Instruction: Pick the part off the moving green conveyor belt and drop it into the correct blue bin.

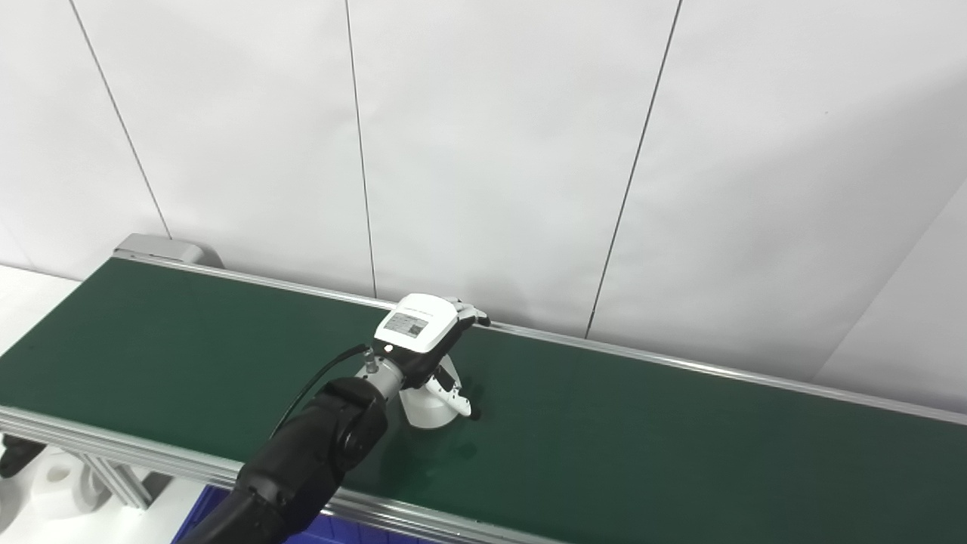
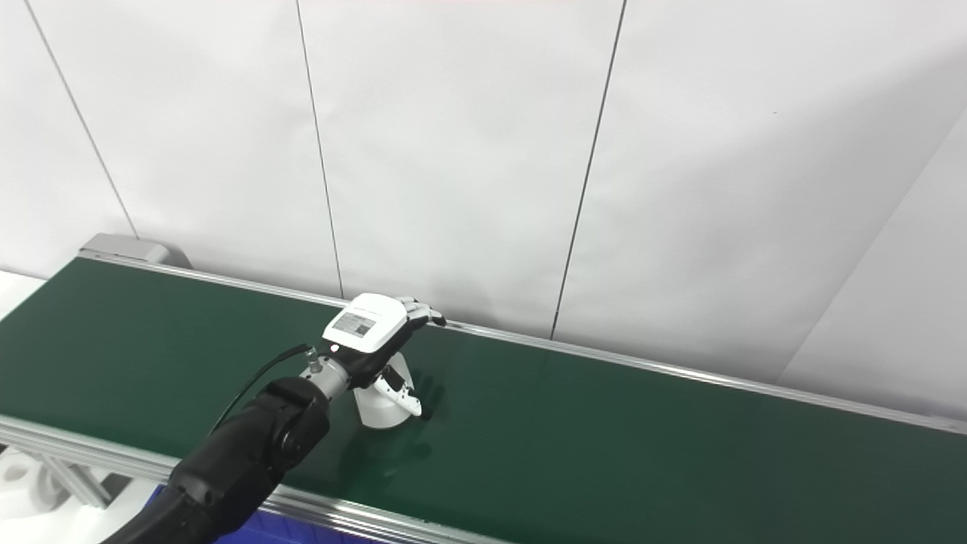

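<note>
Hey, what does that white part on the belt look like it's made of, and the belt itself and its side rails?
White part: probably molded plastic, smooth, uniformly white, soft sheen; mostly hidden by the left hand. Conveyor belt: likely rubber or PVC, dark green, faintly reflecting the part. Side rail: looks like extruded aluminium, silver with lengthwise grooves.

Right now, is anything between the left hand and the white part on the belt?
Nothing: the left hand sits directly over the white part, shown in both eye views.
</note>
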You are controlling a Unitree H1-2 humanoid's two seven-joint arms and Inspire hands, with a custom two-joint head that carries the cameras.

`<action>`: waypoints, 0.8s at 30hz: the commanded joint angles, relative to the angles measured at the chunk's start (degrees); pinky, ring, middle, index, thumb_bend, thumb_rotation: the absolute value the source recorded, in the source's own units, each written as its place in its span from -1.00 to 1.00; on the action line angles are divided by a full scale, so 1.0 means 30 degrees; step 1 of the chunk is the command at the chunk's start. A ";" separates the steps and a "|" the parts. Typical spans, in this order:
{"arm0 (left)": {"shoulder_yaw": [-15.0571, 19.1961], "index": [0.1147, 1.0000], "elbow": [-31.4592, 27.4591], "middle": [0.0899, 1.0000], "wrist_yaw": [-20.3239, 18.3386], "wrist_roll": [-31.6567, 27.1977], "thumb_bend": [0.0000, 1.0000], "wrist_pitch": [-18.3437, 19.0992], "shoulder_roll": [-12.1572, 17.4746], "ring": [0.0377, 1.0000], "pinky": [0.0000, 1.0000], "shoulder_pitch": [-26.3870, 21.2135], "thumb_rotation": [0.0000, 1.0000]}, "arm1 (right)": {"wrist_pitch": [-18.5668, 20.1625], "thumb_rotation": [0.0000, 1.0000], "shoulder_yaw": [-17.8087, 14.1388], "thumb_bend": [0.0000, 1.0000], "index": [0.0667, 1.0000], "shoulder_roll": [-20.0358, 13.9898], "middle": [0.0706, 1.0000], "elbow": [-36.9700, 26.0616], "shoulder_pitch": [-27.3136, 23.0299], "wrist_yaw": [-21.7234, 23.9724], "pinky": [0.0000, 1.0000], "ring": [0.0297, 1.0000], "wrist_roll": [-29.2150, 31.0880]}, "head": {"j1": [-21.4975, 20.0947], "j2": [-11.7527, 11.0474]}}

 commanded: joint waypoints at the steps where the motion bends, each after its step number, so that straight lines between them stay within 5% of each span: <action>1: -0.0119 0.51 -0.0136 0.64 -0.1472 -0.0338 0.96 0.0711 0.0834 0.68 0.46 -0.0565 -0.21 | -0.0914 0.74 -0.0004 0.95 0.65 0.0125 0.64 -0.0502 0.0075 0.0186 0.46 0.61 0.0097 | -0.0043 0.0040; 6: -0.0341 0.48 -0.0966 0.59 -0.4030 -0.1201 0.99 0.1748 0.1084 0.64 0.41 -0.0427 -0.15 | -0.0914 0.72 -0.0019 0.93 0.64 0.0193 0.64 -0.0644 0.0141 0.0279 0.47 0.61 0.0181 | -0.0107 0.0192; 12: -0.0823 0.44 -0.1318 0.55 -0.5527 -0.1578 0.96 0.2544 0.1186 0.59 0.40 -0.0560 -0.15 | -0.0913 0.74 0.0131 0.94 0.64 0.0122 0.64 -0.0866 0.0304 0.0038 0.45 0.61 -0.0010 | -0.0135 0.0288; 21: -0.1465 0.28 -0.3140 0.20 -0.7904 -0.1574 0.97 0.4139 0.1399 0.10 -0.03 -0.0872 -0.13 | -0.0913 0.72 0.0114 0.91 0.65 0.0131 0.65 -0.1032 0.0489 0.0128 0.48 0.62 0.0111 | -0.0116 0.0453; 24: -0.1660 0.26 -0.3504 0.15 -0.7707 -0.1096 0.95 0.4626 0.1334 0.05 -0.08 -0.0919 -0.21 | -0.0913 0.73 0.0181 0.92 0.65 0.0114 0.64 -0.1098 0.0513 -0.0040 0.46 0.61 -0.0036 | -0.0096 0.0498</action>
